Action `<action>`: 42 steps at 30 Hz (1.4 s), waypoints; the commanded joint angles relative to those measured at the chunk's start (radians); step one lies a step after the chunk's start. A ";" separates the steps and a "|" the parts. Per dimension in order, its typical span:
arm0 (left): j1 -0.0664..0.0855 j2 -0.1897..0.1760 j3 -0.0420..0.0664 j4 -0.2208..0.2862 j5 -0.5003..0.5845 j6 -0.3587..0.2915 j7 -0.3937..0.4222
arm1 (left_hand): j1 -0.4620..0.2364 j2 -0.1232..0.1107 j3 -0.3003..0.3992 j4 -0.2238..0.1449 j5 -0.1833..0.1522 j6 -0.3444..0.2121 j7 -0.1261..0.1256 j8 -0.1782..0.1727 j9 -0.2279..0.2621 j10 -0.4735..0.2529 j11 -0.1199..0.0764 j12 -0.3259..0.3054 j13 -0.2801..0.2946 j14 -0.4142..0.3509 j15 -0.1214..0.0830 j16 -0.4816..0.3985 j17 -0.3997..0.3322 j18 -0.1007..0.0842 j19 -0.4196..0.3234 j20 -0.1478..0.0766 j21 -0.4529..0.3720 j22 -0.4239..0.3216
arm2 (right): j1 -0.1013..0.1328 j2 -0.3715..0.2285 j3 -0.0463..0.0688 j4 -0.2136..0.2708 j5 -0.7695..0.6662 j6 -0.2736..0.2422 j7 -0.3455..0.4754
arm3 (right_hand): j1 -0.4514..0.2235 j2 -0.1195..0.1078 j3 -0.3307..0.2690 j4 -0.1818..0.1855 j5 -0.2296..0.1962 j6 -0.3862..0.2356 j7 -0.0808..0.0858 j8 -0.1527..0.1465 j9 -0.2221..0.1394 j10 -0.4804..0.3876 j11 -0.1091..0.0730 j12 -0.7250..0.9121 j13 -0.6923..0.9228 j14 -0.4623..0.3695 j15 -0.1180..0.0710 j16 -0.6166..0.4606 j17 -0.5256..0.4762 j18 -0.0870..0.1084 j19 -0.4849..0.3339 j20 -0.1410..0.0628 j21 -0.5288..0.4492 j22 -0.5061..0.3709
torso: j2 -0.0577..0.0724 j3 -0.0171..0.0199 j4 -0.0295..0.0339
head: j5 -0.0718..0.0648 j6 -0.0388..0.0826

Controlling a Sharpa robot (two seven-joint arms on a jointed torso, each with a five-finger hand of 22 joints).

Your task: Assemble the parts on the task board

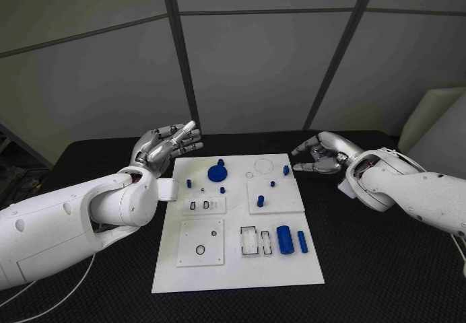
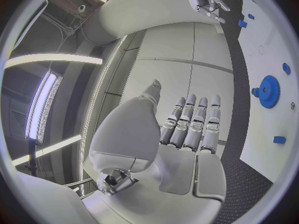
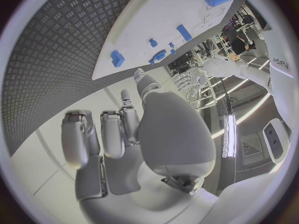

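The white task board (image 1: 238,272) lies in the middle of the black table. A blue gear (image 1: 217,173) sits near its far edge, with small blue parts (image 1: 260,200) scattered around it. Two blue cylinders (image 1: 285,239) lie side by side on the near right of the board. My left hand (image 1: 167,147) hovers off the board's far left corner, fingers stretched out and empty. My right hand (image 1: 318,156) hovers off the far right corner, fingers loosely bent, holding nothing. The left wrist view shows the left hand (image 2: 187,129), the gear (image 2: 269,91) and the board (image 2: 264,50). The right wrist view shows the right hand (image 3: 124,129) and the board (image 3: 143,30).
Rectangular slots (image 1: 250,240) lie next to the cylinders. Two raised white plates with holes (image 1: 200,245) take up the board's left side. Black table surface (image 1: 378,269) runs on both sides of the board. Grey wall panels stand behind the table.
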 commanded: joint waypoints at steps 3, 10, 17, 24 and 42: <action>0.000 0.005 0.001 -0.002 -0.008 0.016 0.003 | -0.001 0.007 0.000 -0.005 0.005 -0.007 0.067 -0.004 -0.001 -0.001 0.005 -0.004 -0.001 -0.004 0.000 -0.004 -0.001 0.013 0.004 0.002 0.005 -0.001 | -0.011 0.027 0.000 -0.045 -0.049 0.041 -0.018 | 0.015 0.001 0.000 -0.011 -0.003 -0.007 0.006 -0.007 -0.003 -0.001 0.000 -0.005 0.073 0.056 -0.001 -0.002 0.042 0.002 0.059 -0.001 -0.003 0.188 | 0.001 -0.0012 0.0036 | -0.002 -0.005; -0.002 0.007 0.001 -0.008 -0.008 0.016 0.003 | -0.001 0.007 0.000 -0.005 0.005 -0.007 0.067 -0.004 -0.001 -0.001 0.005 -0.004 -0.001 -0.004 0.000 -0.004 -0.001 0.013 0.004 0.002 0.005 -0.001 | -0.019 0.060 0.000 -0.079 -0.062 0.035 -0.040 | 0.016 0.003 0.001 -0.011 -0.001 -0.011 0.006 -0.008 -0.004 0.000 0.001 -0.003 0.074 0.057 0.000 -0.001 0.045 0.002 0.061 -0.001 -0.002 0.191 | 0.002 -0.0023 0.0054 | -0.001 -0.008; -0.002 0.009 0.001 -0.011 -0.008 0.018 0.001 | -0.001 0.007 0.000 -0.005 0.005 -0.007 0.067 -0.004 -0.001 -0.001 0.005 -0.004 -0.001 -0.005 0.000 -0.004 -0.001 0.013 0.004 0.002 0.005 -0.001 | -0.021 0.084 0.000 -0.105 -0.065 0.047 -0.053 | 0.016 0.009 0.003 -0.011 0.001 -0.013 0.007 -0.007 -0.004 0.001 0.001 0.000 0.076 0.058 0.000 0.001 0.050 0.001 0.064 0.000 0.000 0.196 | 0.000 -0.0034 0.0040 | 0.003 -0.013; -0.003 0.009 0.001 -0.013 -0.008 0.020 -0.002 | -0.002 0.008 -0.001 -0.006 0.004 -0.010 0.066 -0.005 -0.002 -0.001 0.004 -0.004 -0.001 -0.007 0.000 -0.004 -0.002 0.013 0.004 0.001 0.005 -0.002 | -0.021 0.101 0.000 -0.120 -0.070 0.064 -0.067 | 0.011 0.016 0.004 -0.008 0.001 -0.009 0.007 -0.004 -0.003 0.005 0.002 0.006 0.081 0.060 0.001 0.004 0.056 0.000 0.066 0.000 0.002 0.199 | 0.000 -0.0036 0.0051 | 0.007 -0.013; -0.003 0.008 0.001 -0.014 -0.008 0.019 -0.004 | -0.002 0.008 -0.001 -0.007 0.004 -0.012 0.066 -0.005 -0.002 -0.002 0.004 -0.005 -0.001 -0.010 0.000 -0.005 -0.002 0.013 0.004 0.001 0.005 -0.002 | -0.021 0.130 0.001 -0.142 -0.084 0.114 -0.093 | -0.001 0.036 0.007 -0.004 0.002 0.027 0.001 0.006 0.001 0.015 -0.003 0.024 0.095 0.065 -0.002 0.015 0.079 -0.005 0.078 -0.002 0.013 0.219 | 0.000 -0.0030 0.0042 | 0.004 -0.014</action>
